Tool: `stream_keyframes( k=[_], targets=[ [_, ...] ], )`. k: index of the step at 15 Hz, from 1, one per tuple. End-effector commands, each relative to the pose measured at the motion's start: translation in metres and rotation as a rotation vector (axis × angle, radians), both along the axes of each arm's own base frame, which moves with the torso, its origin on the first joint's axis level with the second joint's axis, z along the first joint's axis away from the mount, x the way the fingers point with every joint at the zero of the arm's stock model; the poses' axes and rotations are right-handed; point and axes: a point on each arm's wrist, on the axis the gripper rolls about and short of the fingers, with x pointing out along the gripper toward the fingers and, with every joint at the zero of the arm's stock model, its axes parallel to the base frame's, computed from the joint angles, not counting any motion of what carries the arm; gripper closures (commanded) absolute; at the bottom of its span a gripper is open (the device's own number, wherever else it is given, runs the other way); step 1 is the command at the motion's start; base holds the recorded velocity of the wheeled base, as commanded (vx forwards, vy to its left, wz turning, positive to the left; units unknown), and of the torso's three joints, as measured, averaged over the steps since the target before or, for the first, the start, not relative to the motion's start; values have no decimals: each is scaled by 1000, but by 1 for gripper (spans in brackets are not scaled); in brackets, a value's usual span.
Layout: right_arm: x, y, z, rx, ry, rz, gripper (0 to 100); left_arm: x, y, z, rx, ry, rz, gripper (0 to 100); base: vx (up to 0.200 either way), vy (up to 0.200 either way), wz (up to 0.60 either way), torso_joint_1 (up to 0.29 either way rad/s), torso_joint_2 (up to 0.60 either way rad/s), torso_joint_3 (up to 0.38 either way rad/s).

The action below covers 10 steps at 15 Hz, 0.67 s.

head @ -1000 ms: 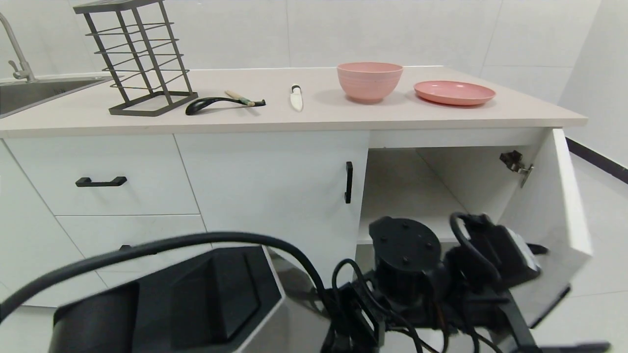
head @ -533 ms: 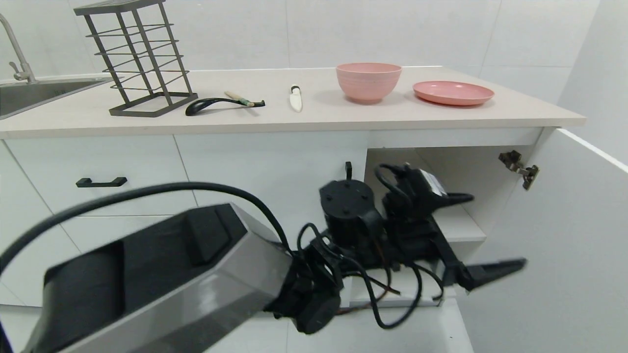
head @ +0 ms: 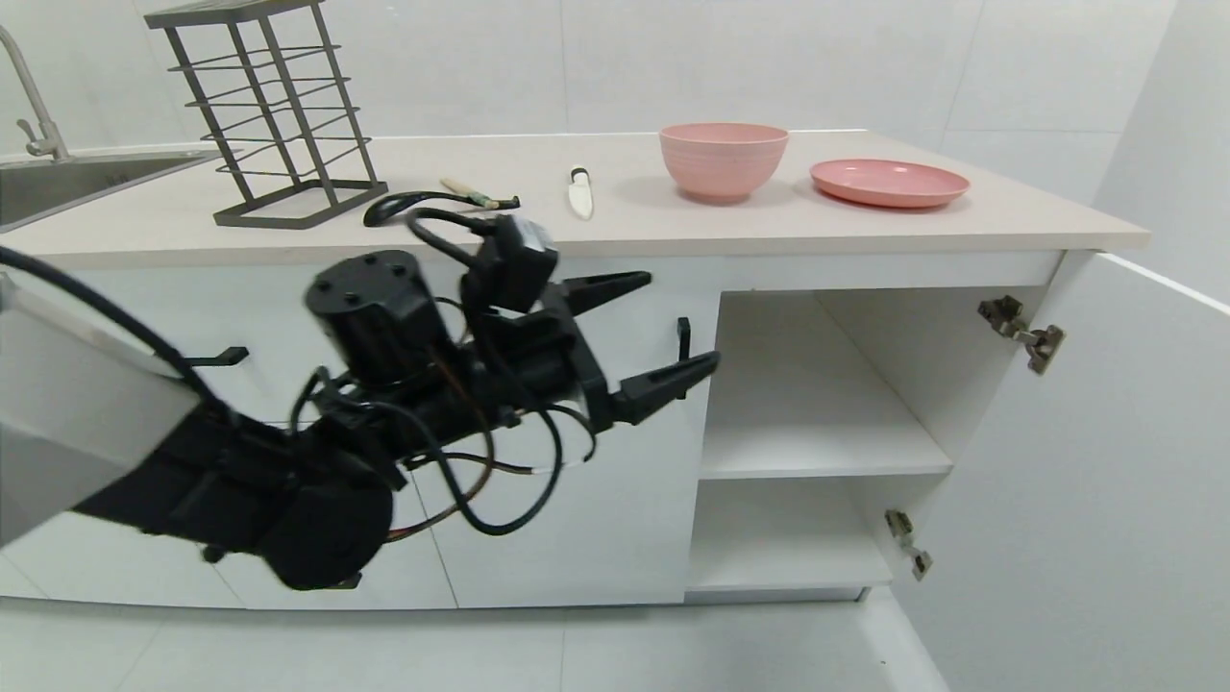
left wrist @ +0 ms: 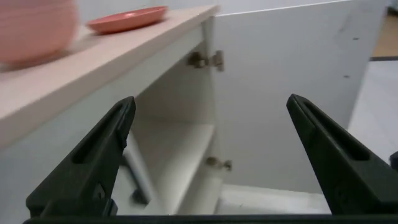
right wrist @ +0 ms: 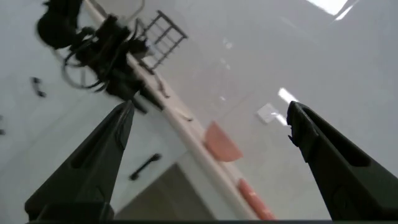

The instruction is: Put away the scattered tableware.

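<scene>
Pale floor tiles [head: 577,654] run up to a bank of white cupboards. Nearest of all, the left hand [head: 682,319] hangs in front of the closed door [head: 577,461], just below the table's front edge, its two black fingers spread wide with nothing between them. A second ago that hand was low down at the cupboard door [head: 1105,432]. Since then the door has swung fully out to the right, and the arm has lifted up and across to the left, away from it. The right hand [right wrist: 210,107] is also spread wide and carries nothing, and it faces the cupboard fronts and the table from farther off. Past the open door, two white shelves [head: 826,452] show one above the other. Up on the table [head: 1009,226] the tableware lies as scattered as ever. A black spoon [head: 423,202] sits just beside the foot of the wire rack [head: 274,115], with a white knife [head: 579,192] near the middle. Then comes a pink bowl [head: 724,159], and near it, toward the right end, a pink plate [head: 889,182]. A sink [head: 67,178] sits at the far left against the tiled wall. By the look of it, the opening step is done and the storage space stands ready. The left hand, raised almost to table height, seems placed to begin picking, with the spoon and the knife nearest its reach.
</scene>
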Motion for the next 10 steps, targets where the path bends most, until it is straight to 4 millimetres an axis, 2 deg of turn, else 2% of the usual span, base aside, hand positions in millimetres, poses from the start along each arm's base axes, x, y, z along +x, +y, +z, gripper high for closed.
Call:
stream_keyframes(
  k=[1,4,6,7,9,10],
  targets=[
    [-17,2,-19,0,17,38,0,-36,77,22,-15,-68,165,0,0,0,0,0,0,0],
    [-38,4,-47,17,154,32,0,-70,119,-6,34,-70,285,0,0,0,0,0,0,0],
    [-54,5,-84,48,317,8,0,-96,142,-22,60,-19,354,0,0,0,0,0,0,0],
    [-57,5,-92,50,339,-1,0,-102,147,-24,62,-15,373,0,0,0,0,0,0,0],
    [-54,4,-94,82,409,-15,0,-140,165,-30,66,-23,443,0,0,0,0,0,0,0],
    [-51,3,-100,138,485,-83,0,-151,170,-30,66,-31,474,0,0,0,0,0,0,0]
  ],
)
